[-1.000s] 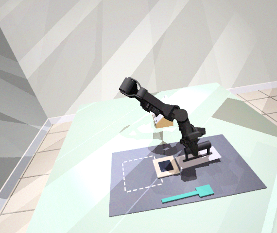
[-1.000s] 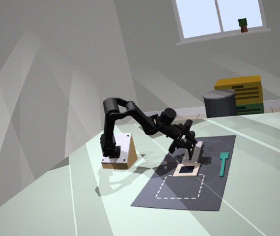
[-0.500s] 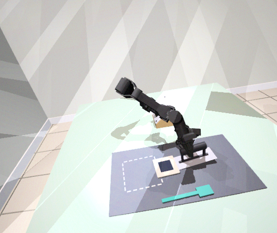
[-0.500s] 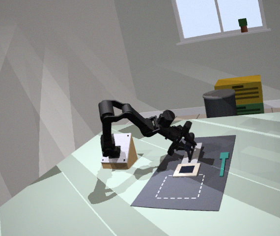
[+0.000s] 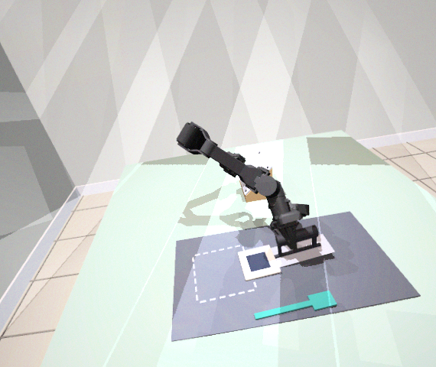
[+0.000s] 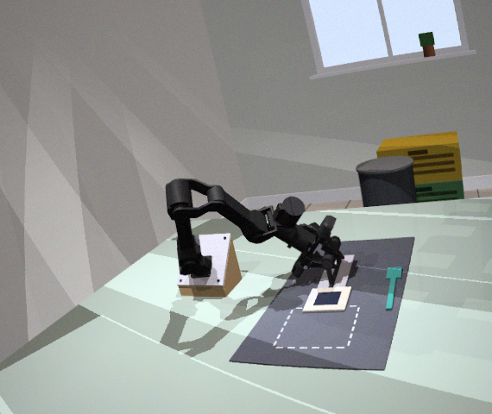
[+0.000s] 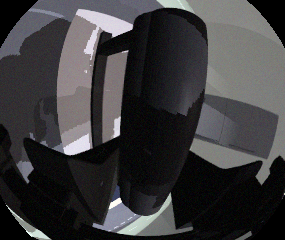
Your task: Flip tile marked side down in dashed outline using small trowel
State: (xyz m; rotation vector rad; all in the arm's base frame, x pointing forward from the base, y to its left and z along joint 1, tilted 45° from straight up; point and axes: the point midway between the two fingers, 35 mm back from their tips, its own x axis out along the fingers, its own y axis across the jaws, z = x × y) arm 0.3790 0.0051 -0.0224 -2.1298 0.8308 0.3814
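The trowel (image 5: 307, 257) (image 6: 347, 266) (image 7: 74, 75) has a flat pale grey blade and a raised black bar handle. My gripper (image 5: 295, 235) (image 7: 148, 140) is shut on that handle, and the blade is low over the mat. The cream tile (image 5: 273, 266) (image 6: 311, 304) lies on the mat with its dark blue marked square facing up. The blade's front edge meets the tile's right edge in the top view; whether it is under the tile I cannot tell. The tile overlaps the right side of the dashed outline (image 5: 197, 298) (image 6: 348, 344), mostly outside it.
The dark mat (image 5: 368, 272) (image 6: 371, 356) lies on the pale green table (image 5: 131, 336) (image 6: 116, 356). A teal spatula (image 5: 322, 300) (image 6: 394, 272) lies near the mat's edge, on the far side of the tile from the arm base. The arm stands on a wedge-shaped wooden base (image 6: 233, 276).
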